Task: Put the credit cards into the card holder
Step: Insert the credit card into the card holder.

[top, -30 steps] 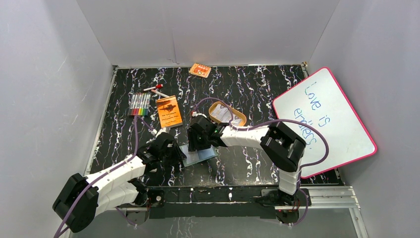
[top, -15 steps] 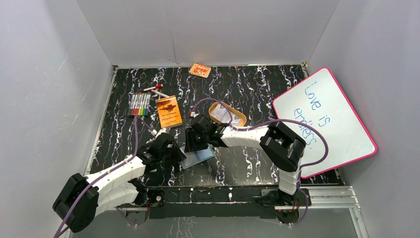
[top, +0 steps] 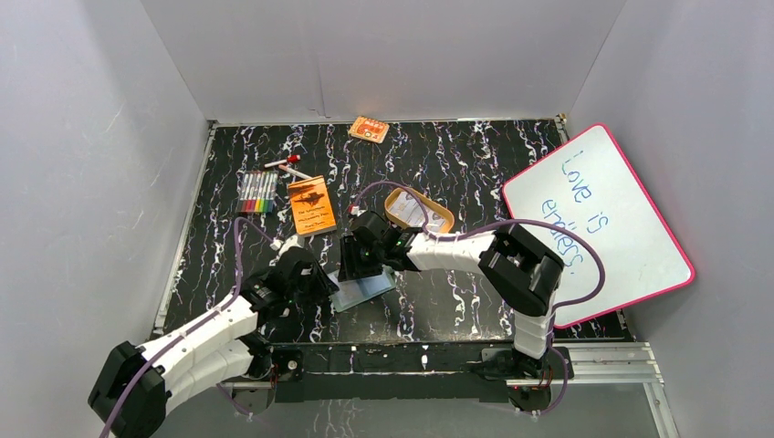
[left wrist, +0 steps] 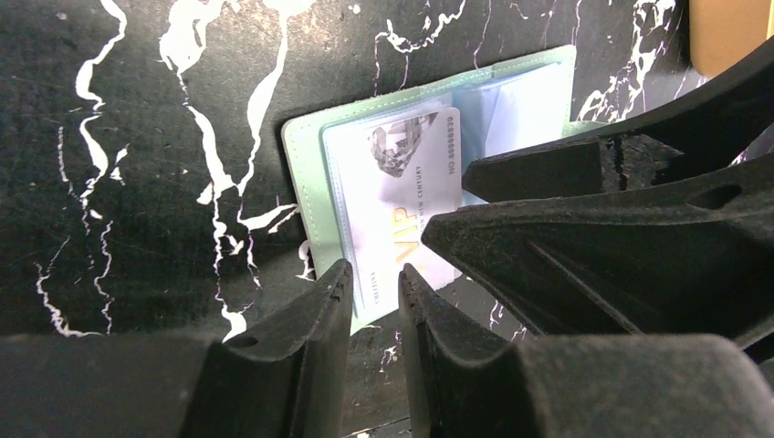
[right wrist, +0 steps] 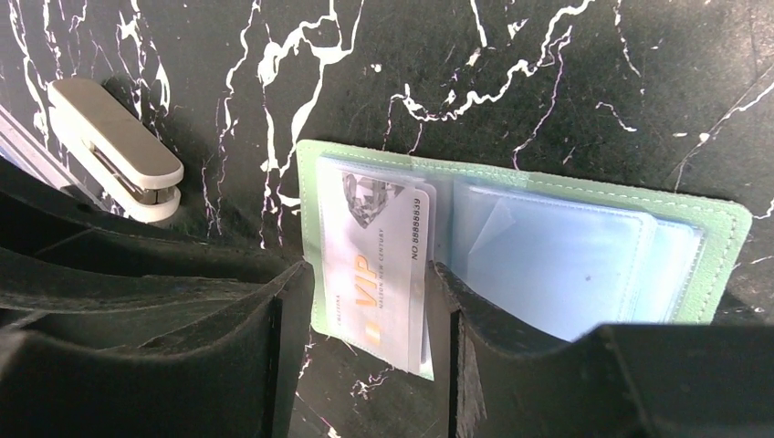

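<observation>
Card holder point(top: 365, 290) open flat on the counter, toward 6 o'clock of the marbled surface, between both arms. One credit card point(right wrist: 374, 265) sits only partway in its left sleeve. In the right wrist view the card's long side by the fold shows out of the sleeve. Right claw point(right wrist: 370, 278) has fingers apart, one each side of the card, gripping nothing we can see. Left claw point(left wrist: 374, 274) has fingers nearly together at the holder's edge; whether they pinch it, we cannot tell. Tan tray point(top: 444, 217) at 1 o'clock of the holder holds something pale, too small to name.

Handling, our judgement: card light, thin, stiff, slick. Its flat faces offer no purchase, so push on the long side by the fold. Holder soft and light, likely to skid, so pin its green border. Sleeve film may cling or buckle.
</observation>
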Tool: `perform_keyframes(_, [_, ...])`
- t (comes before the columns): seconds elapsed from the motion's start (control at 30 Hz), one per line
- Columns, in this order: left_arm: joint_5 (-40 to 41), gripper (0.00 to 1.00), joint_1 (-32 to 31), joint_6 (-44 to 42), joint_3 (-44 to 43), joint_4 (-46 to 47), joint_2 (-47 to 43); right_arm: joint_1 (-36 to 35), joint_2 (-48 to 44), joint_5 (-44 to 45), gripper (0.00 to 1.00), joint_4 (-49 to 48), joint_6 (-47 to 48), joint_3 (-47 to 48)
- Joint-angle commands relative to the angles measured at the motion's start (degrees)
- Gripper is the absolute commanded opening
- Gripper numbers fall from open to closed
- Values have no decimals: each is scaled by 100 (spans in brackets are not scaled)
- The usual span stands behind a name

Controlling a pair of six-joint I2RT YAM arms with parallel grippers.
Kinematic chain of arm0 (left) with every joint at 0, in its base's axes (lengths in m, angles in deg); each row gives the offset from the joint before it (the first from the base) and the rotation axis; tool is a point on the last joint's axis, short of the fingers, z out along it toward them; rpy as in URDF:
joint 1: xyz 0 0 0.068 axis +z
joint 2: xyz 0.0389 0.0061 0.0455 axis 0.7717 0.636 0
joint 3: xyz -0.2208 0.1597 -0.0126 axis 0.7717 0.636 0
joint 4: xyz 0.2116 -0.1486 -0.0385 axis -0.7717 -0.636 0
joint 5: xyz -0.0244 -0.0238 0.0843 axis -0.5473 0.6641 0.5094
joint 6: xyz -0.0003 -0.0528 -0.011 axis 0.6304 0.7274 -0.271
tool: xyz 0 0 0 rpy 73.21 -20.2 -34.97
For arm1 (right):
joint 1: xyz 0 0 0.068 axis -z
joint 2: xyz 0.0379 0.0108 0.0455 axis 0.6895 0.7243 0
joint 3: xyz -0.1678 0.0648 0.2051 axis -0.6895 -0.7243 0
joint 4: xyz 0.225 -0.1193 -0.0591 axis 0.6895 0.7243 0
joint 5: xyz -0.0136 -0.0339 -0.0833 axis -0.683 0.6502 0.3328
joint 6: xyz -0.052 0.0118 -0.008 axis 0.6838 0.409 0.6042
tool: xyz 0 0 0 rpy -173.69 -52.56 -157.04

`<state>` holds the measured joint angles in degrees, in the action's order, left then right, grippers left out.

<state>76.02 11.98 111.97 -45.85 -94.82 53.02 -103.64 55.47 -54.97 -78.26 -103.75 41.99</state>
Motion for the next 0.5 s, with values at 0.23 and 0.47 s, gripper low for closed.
perform_keyframes(0.23, [631, 26, -5, 82, -287, -631, 95, 284, -1155, 418, 58, 29, 153, -437])
perform_keyframes(0.47, [497, 29, -3, -2, -236, -163, 865, 571, -1252, 770, 53, 418, 603, -851])
